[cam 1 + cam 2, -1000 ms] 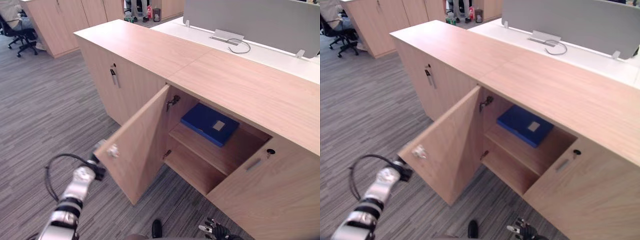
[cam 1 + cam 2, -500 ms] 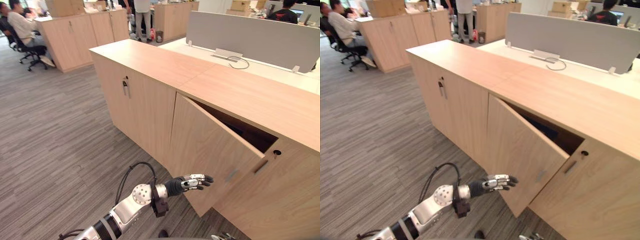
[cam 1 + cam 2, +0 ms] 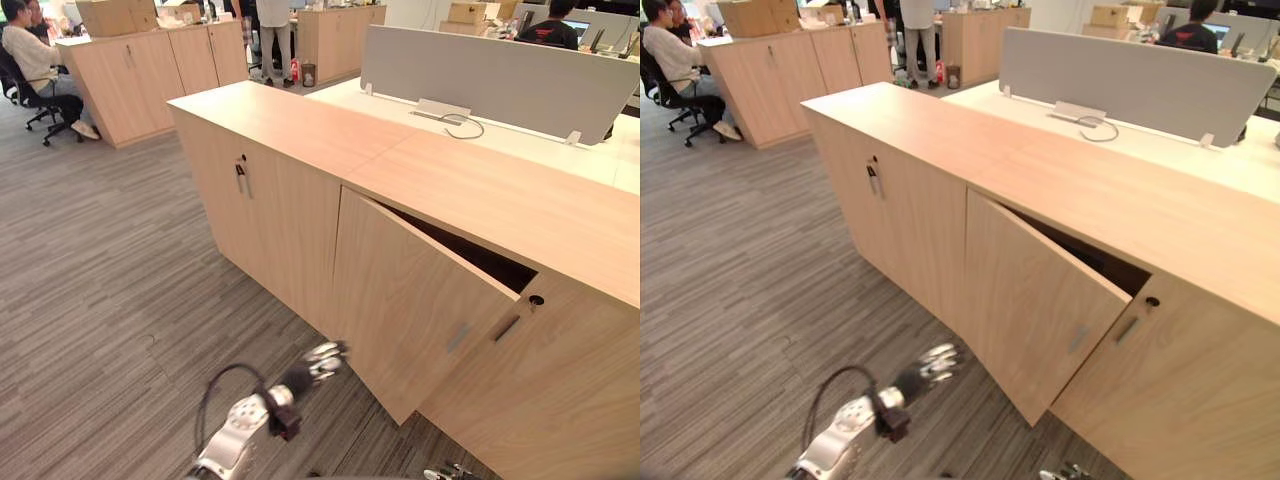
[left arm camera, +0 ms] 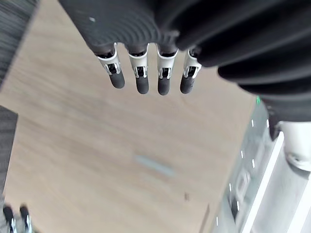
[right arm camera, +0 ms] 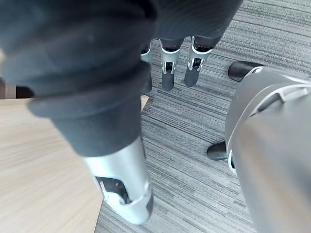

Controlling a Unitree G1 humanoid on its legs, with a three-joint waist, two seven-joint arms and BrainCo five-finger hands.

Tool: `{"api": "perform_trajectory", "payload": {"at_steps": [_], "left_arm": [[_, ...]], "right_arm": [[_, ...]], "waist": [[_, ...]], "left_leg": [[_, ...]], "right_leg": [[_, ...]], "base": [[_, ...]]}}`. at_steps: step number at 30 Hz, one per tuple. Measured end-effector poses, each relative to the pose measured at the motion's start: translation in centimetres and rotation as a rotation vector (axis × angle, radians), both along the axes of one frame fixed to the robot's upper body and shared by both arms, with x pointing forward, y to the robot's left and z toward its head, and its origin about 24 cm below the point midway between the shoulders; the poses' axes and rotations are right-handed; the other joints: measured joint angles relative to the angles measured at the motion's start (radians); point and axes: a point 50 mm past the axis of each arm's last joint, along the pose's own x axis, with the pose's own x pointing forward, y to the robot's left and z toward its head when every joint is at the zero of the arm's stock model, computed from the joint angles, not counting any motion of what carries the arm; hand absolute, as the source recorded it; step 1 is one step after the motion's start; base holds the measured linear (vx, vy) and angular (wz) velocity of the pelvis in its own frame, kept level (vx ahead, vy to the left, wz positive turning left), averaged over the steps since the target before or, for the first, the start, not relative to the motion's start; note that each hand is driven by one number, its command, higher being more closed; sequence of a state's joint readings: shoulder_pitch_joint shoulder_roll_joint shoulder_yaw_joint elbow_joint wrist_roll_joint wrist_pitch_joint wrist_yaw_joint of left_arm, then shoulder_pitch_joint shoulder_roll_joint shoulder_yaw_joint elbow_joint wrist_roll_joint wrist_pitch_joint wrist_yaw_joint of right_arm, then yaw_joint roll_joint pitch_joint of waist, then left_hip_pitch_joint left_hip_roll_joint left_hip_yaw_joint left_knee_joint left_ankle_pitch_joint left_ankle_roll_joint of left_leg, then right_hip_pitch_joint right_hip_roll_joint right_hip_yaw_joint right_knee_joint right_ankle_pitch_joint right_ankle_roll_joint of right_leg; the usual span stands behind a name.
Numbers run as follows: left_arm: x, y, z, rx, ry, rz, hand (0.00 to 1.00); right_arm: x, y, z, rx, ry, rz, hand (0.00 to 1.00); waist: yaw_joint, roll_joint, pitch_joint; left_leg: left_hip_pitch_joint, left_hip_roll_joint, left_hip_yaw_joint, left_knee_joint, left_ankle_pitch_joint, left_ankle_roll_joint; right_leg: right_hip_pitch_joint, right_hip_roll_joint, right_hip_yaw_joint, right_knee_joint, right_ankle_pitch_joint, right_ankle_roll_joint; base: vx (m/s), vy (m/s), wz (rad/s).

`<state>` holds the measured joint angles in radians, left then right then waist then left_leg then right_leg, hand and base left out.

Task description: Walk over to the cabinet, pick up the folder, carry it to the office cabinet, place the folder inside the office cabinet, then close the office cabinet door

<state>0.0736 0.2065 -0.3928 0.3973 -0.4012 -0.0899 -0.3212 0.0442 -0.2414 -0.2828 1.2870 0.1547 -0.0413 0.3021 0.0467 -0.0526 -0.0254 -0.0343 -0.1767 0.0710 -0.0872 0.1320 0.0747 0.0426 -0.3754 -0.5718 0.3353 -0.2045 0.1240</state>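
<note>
Closing step, not finished: folder is hidden behind the office cabinet door [image 3: 420, 300], so I judge it's inside the office cabinet [image 3: 480, 190]. Door is ajar, with a dark gap along its top and handle-side edge. Left hand [image 3: 318, 362] sits low near the door's hinge-side bottom corner, fingers [image 4: 141, 80] straight, holding nothing, facing the panel and apparently just off it. Right hand [image 5: 166, 73] hangs toward the carpet [image 3: 110, 260], fingers relaxed, empty. Risk: door stays unlatched. A push low by the hinge has poor leverage, and the hand looks clear of the panel, so the door could stall or drift back open. 1 s ago the door was swung wide, blue folder flat on the upper shelf. 0.5 s ago the hand was at the door face with about the same gap; it has since dropped back toward the hinge side
</note>
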Motion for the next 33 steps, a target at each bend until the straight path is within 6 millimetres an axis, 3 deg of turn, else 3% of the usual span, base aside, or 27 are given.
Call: {"api": "perform_trajectory", "payload": {"at_steps": [2, 3, 5, 8, 9, 13, 16, 17, 18, 19, 20, 22, 24, 25, 26, 29, 33], "left_arm": [[-1.4, 4.9, -3.3, 0.125, 0.141, 0.212, 0.00], [-2.0, 6.3, -4.1, 0.160, 0.187, 0.259, 0.00], [-5.3, 11.4, -6.5, 0.254, 0.375, 0.434, 0.00], [-9.7, 15.2, -7.9, 0.323, 0.544, 0.625, 0.00], [-10.6, 15.6, -8.1, 0.348, 0.567, 0.635, 0.00], [-13.2, 15.5, -8.7, 0.391, 0.638, 0.686, 0.00], [-14.2, 14.7, -9.2, 0.331, 0.674, 0.813, 0.00], [-14.6, 14.0, -9.4, 0.289, 0.689, 0.875, 0.00], [-14.7, 13.6, -9.6, 0.268, 0.695, 0.899, 0.00], [-14.8, 12.6, -9.8, 0.232, 0.708, 0.932, 0.00], [-14.5, 11.7, -9.8, 0.222, 0.700, 0.929, 0.00], [-13.5, 11.2, -9.6, 0.254, 0.660, 0.867, 0.00], [-12.2, 10.8, -9.3, 0.334, 0.594, 0.747, 0.00], [-11.2, 10.5, -9.0, 0.369, 0.547, 0.679, 0.00], [-10.7, 10.0, -8.9, 0.390, 0.520, 0.627, 0.00], [-9.0, 10.2, -8.4, 0.485, 0.443, 0.476, 0.00], [-7.2, 9.5, -8.0, 0.504, 0.385, 0.377, 0.00]], "right_arm": [[0.6, 0.4, 0.0, 0.010, -0.023, 0.006, 0.00], [1.1, 0.6, 0.1, 0.015, -0.041, 0.011, 0.00], [1.9, 1.2, 0.1, 0.038, -0.075, 0.024, 0.00], [1.6, 1.3, 0.1, 0.049, -0.070, 0.026, 0.00], [1.4, 1.3, 0.1, 0.056, -0.069, 0.027, 0.00], [0.6, 1.5, -0.1, 0.057, -0.048, 0.027, 0.00], [0.3, 1.4, -0.2, 0.054, -0.054, -0.045, 0.00], [0.6, 1.3, -0.1, 0.047, -0.062, -0.056, 0.00], [0.8, 1.3, -0.1, 0.042, -0.068, -0.056, 0.00], [1.1, 1.3, 0.0, 0.032, -0.073, -0.056, 0.00], [1.6, 1.6, 0.0, 0.033, -0.081, -0.045, 0.00], [2.2, 2.5, -0.1, 0.036, -0.081, 0.014, 0.00], [2.3, 3.2, -0.2, 0.032, -0.068, 0.064, 0.00], [2.6, 3.2, -0.2, 0.026, -0.073, 0.070, 0.00], [2.8, 3.2, -0.1, 0.023, -0.077, 0.073, 0.00], [3.3, 4.6, -0.2, 0.043, -0.091, 0.141, 0.00], [3.4, 4.6, -0.1, 0.028, -0.099, 0.169, 0.00]], "waist": [[0.012, -0.016, 0.015], [0.009, -0.017, 0.023], [0.001, -0.047, 0.054], [-0.005, -0.063, 0.062], [-0.007, -0.062, 0.062], [-0.012, -0.054, 0.057], [-0.028, -0.042, 0.064], [-0.028, -0.021, 0.069], [-0.028, -0.007, 0.075], [-0.024, 0.026, 0.083], [-0.016, 0.049, 0.086], [0.000, 0.058, 0.102], [0.003, 0.063, 0.114], [0.002, 0.075, 0.126], [0.002, 0.094, 0.135], [-0.006, 0.068, 0.133], [-0.027, 0.055, 0.129]], "left_leg": [[-0.016, 0.029, 0.031, 0.001, 0.000, -0.001], [-0.015, 0.038, 0.037, 0.001, 0.001, -0.002], [-0.010, 0.076, 0.062, 0.001, 0.001, -0.016], [-0.008, 0.129, 0.106, 0.001, -0.004, -0.045], [-0.005, 0.143, 0.117, 0.001, -0.008, -0.054], [0.001, 0.188, 0.159, 0.015, -0.027, -0.084], [-0.043, 0.226, 0.174, 0.187, -0.134, -0.103], [-0.089, 0.267, 0.188, 0.330, -0.215, -0.106], [-0.106, 0.293, 0.189, 0.403, -0.255, -0.109], [-0.133, 0.348, 0.194, 0.534, -0.326, -0.113], [-0.166, 0.393, 0.190, 0.654, -0.358, -0.105], [-0.216, 0.414, 0.132, 0.808, -0.349, -0.104], [-0.238, 0.346, -0.015, 0.804, -0.417, -0.136], [-0.225, 0.293, -0.087, 0.700, -0.418, -0.138], [-0.197, 0.270, -0.115, 0.610, -0.355, -0.119], [-0.166, 0.236, -0.053, 0.568, -0.342, -0.104], [-0.157, 0.198, -0.022, 0.488, -0.297, -0.076]], "right_leg": [[-0.029, 0.025, 0.013, -0.002, 0.000, -0.001], [-0.028, 0.032, 0.015, -0.007, 0.000, -0.001], [-0.026, 0.076, 0.030, -0.037, 0.004, -0.006], [-0.024, 0.143, 0.065, -0.100, 0.027, -0.021], [-0.020, 0.162, 0.078, -0.120, 0.032, -0.027], [-0.014, 0.212, 0.116, -0.168, 0.042, -0.039], [0.020, 0.234, 0.137, -0.191, 0.042, -0.041], [0.032, 0.251, 0.146, -0.191, 0.038, -0.048], [0.044, 0.266, 0.154, -0.191, 0.036, -0.052], [0.059, 0.300, 0.182, -0.190, 0.031, -0.059], [0.063, 0.325, 0.217, -0.187, 0.025, -0.070], [0.074, 0.337, 0.266, -0.180, 0.022, -0.076], [0.084, 0.321, 0.303, -0.163, 0.019, -0.079], [0.075, 0.306, 0.321, -0.143, 0.018, -0.076], [0.067, 0.302, 0.340, -0.125, 0.014, -0.071], [0.040, 0.256, 0.376, -0.117, 0.006, -0.058], [0.015, 0.215, 0.392, -0.157, 0.028, -0.020]], "base": [[-0.08, -0.109, -0.35], [-0.11, -0.176, -0.43], [-0.10, -0.211, -0.38], [-0.05, -0.193, -0.48], [-0.02, -0.184, -0.50], [0.01, -0.167, -0.41], [0.04, -0.134, -0.27], [0.06, -0.082, -0.39], [0.10, -0.085, -0.59], [0.11, -0.055, -0.70], [0.10, -0.036, -0.79], [0.08, 0.023, -0.78], [0.11, 0.116, -0.57], [0.07, 0.226, -0.50], [0.03, 0.181, -0.51], [0.02, 0.173, -0.44], [-0.02, 0.094, -0.17]]}}
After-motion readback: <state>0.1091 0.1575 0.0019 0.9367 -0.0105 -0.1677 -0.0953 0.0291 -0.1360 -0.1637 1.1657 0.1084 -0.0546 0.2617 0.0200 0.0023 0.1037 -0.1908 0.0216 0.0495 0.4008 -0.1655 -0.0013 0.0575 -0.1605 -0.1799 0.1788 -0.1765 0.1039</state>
